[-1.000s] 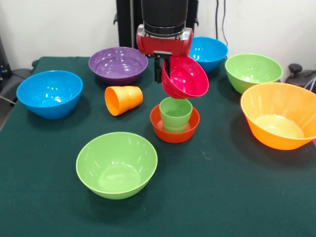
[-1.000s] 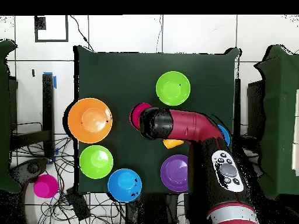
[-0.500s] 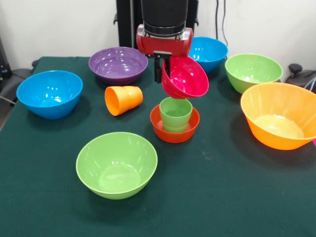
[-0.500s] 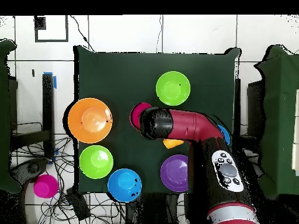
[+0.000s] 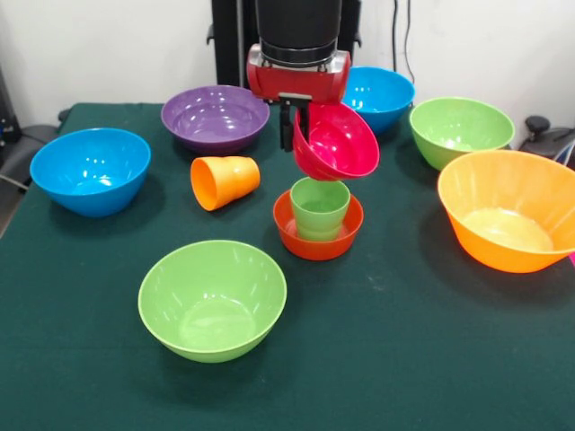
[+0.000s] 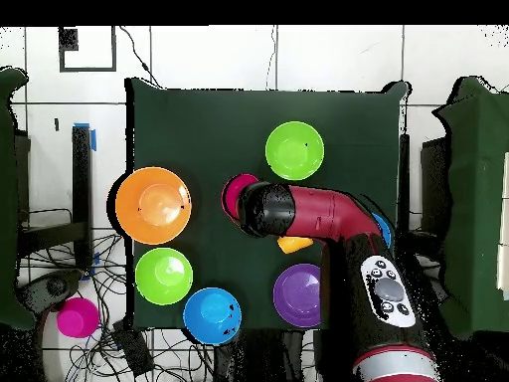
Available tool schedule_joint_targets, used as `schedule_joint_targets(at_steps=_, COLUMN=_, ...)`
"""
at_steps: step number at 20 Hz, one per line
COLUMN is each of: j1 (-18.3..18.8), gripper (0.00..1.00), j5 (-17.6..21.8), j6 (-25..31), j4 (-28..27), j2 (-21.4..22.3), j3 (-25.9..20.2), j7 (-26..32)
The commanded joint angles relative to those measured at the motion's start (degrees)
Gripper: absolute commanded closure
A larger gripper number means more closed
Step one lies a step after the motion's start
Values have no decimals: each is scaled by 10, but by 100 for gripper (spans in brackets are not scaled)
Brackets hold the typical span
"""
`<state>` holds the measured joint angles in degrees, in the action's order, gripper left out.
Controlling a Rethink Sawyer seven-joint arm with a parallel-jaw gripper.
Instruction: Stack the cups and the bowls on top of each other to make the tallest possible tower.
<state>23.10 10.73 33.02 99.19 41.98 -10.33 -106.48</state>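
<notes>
1. The tool [image 5: 300, 122] pinches the rim of the magenta bowl [image 5: 340, 144], which hangs tilted with its opening facing the camera, clear of the table [image 5: 404, 359]
2. Just below that bowl the light green cup [image 5: 319, 206] stands upright inside the small orange-red bowl [image 5: 318, 235]; the magenta bowl's lower edge sits close above the cup's rim, and contact cannot be made out
3. The orange cup [image 5: 225, 181] lies on its side, left of the tool in the front view
4. Around them stand the purple bowl [image 5: 215, 117], two blue bowls [image 5: 90, 169] [image 5: 379, 93], two light green bowls [image 5: 213, 298] [image 5: 460, 128] and the large orange bowl [image 5: 510, 208]
5. From overhead the red arm [image 6: 328, 214] covers the stack, with only the magenta bowl's edge showing
</notes>
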Motion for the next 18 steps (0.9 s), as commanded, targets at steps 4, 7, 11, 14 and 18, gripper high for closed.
schedule_joint_targets(at_steps=4, j1=-19, gripper=100, j5=-19, j6=-15, j4=14, j2=-29, j3=-1, j7=-88)
schedule_joint_targets(at_steps=7, j1=-21, gripper=100, j5=-20, j6=-21, j4=21, j2=-26, j3=2, j7=-94)
schedule_joint_targets(at_steps=11, j1=-22, gripper=100, j5=-21, j6=-32, j4=26, j2=-27, j3=1, j7=-95)
schedule_joint_targets(at_steps=14, j1=-20, gripper=100, j5=-21, j6=-46, j4=31, j2=-30, j3=-2, j7=-95)
schedule_joint_targets(at_steps=18, j1=-18, gripper=100, j5=-21, j6=-56, j4=28, j2=-37, j3=-5, j7=-91)
